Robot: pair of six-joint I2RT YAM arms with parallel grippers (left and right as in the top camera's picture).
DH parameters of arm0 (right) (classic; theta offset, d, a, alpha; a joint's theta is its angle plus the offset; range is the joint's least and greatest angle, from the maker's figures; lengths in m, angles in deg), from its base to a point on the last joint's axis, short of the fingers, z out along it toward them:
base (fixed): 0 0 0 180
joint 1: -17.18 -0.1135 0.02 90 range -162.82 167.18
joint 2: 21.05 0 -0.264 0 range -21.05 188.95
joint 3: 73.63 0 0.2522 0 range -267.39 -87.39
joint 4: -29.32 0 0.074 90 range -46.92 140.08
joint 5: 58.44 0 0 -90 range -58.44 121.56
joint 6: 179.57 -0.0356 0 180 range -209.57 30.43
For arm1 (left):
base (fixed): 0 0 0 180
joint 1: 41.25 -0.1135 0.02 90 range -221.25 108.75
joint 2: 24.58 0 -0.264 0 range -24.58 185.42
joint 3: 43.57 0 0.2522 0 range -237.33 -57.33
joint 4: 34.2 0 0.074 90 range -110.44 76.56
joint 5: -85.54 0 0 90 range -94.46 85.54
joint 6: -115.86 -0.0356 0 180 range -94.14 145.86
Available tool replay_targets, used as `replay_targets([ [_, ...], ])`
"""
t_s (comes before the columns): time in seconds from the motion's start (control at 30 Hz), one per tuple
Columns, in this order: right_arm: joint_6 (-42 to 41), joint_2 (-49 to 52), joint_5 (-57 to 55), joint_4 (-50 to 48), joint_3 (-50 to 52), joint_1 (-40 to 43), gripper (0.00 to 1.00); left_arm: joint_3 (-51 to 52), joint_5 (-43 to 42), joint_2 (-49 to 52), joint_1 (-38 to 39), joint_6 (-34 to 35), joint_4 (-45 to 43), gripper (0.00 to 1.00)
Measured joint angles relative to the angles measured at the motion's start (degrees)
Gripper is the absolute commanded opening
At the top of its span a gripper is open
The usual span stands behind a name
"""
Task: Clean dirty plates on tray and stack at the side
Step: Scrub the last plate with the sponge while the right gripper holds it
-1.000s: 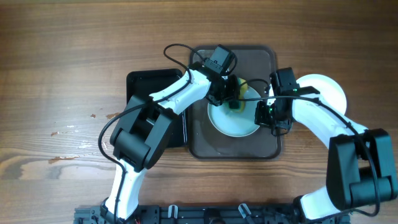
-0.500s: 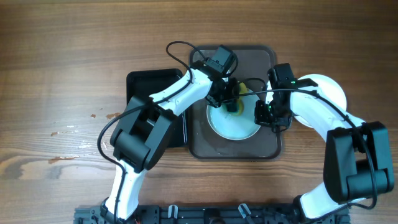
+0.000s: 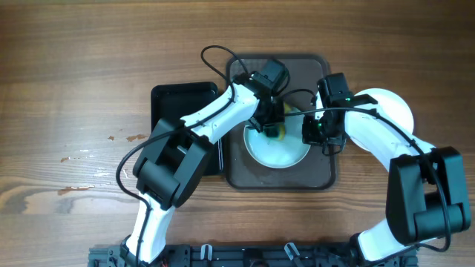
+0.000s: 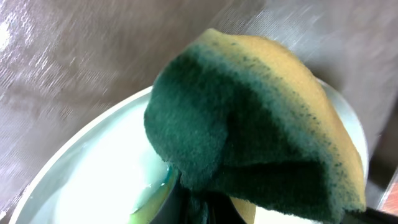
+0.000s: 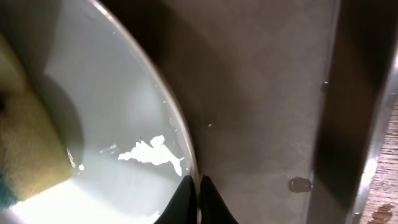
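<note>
A white plate (image 3: 278, 150) lies on the brown-grey tray (image 3: 245, 174). My left gripper (image 3: 272, 124) is shut on a yellow and green sponge (image 4: 249, 118) and presses it on the plate's far part (image 4: 93, 174); a blue-green smear shows beside the sponge. My right gripper (image 3: 310, 133) is shut on the plate's right rim (image 5: 186, 162), one finger on each side. A stack of white plates (image 3: 397, 107) sits right of the tray, partly hidden by my right arm.
A smaller glossy black tray (image 3: 169, 104) lies left of the brown-grey tray, partly under my left arm. The wooden table (image 3: 67, 89) spreads around. The tray's raised right edge (image 5: 367, 143) is close to my right gripper.
My left gripper has moved the sponge a little toward the near side and left across the plate. My right gripper keeps its hold on the rim and has shifted slightly.
</note>
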Motion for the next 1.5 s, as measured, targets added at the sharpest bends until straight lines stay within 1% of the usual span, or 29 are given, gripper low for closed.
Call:
replay_targets([
  [0.1, 0.2, 0.0, 0.1, -0.1, 0.0, -0.5, 0.04, 0.3, 0.9, -0.6, 0.2, 0.0, 5.6, 0.04],
  [0.2, 1.3, 1.3, 1.0, -2.6, 0.1, -0.8, 0.04, 0.5, 1.5, -1.0, 0.2, 0.0, 10.8, 0.04],
  [0.27, 3.0, 1.6, 4.1, -4.9, 0.0, 0.0, 0.04, 0.8, 2.1, -1.4, -0.1, 0.0, 12.9, 0.04],
  [0.37, 4.9, 2.3, 10.8, -5.1, -0.4, 3.5, 0.04, 1.1, 1.6, -1.6, -0.6, 0.0, 13.0, 0.04],
  [0.4, 5.8, 2.6, 13.6, -4.7, -0.5, 5.5, 0.04, 1.3, 0.2, -1.6, -0.8, 0.0, 12.5, 0.04],
  [0.43, 6.2, 2.6, 13.8, -4.4, -0.5, 6.2, 0.04, 1.6, -1.2, -1.7, -1.2, -0.1, 10.9, 0.04],
  [0.53, 6.2, 2.6, 12.2, -3.3, -1.0, 8.1, 0.04, 2.8, -4.7, -1.7, -2.4, 0.0, 1.3, 0.04],
  [0.63, 5.1, 2.6, 10.0, -3.0, -1.1, 8.2, 0.04, 3.1, -5.7, -1.7, -2.8, 0.2, -6.8, 0.04],
  [0.7, 4.6, 2.6, 9.4, -3.0, -1.1, 8.2, 0.04, 3.2, -5.7, -1.7, -2.7, 0.7, -8.0, 0.04],
  [0.8, 2.6, 2.6, 7.2, -2.9, -1.1, 7.9, 0.04, 3.2, -5.5, -1.7, -2.4, 0.7, -6.8, 0.04],
  [0.87, 0.4, 2.6, 1.7, -2.1, -1.8, 5.6, 0.04, 4.0, -5.4, -1.7, -1.5, 0.7, -6.3, 0.04],
  [1.0, -1.8, 2.7, -3.2, -1.4, -2.4, 3.1, 0.04, 4.0, -5.7, -1.7, -1.7, 0.7, -6.0, 0.04],
  [1.13, -2.0, 4.9, -3.1, -0.2, -4.2, 2.9, 0.04, 4.7, -6.8, -2.5, -2.4, 0.7, -6.4, 0.04],
  [1.3, -2.0, 5.2, -3.0, -0.4, -4.5, 3.0, 0.04, 5.5, -7.5, -2.7, -2.1, 0.7, -11.7, 0.04],
  [1.37, -2.0, 5.2, -3.0, -0.5, -4.5, 3.0, 0.04, 5.4, -7.4, -2.3, -1.5, 0.7, -10.1, 0.04],
  [1.4, -2.0, 5.3, -3.0, -0.4, -4.5, 3.0, 0.04, 5.0, -7.2, -1.9, -1.5, 0.6, -7.7, 0.04],
  [1.5, -2.0, 5.5, -2.5, -0.7, -4.7, 2.9, 0.04, 3.1, -4.5, -1.9, -1.4, -1.4, 4.9, 0.04],
])
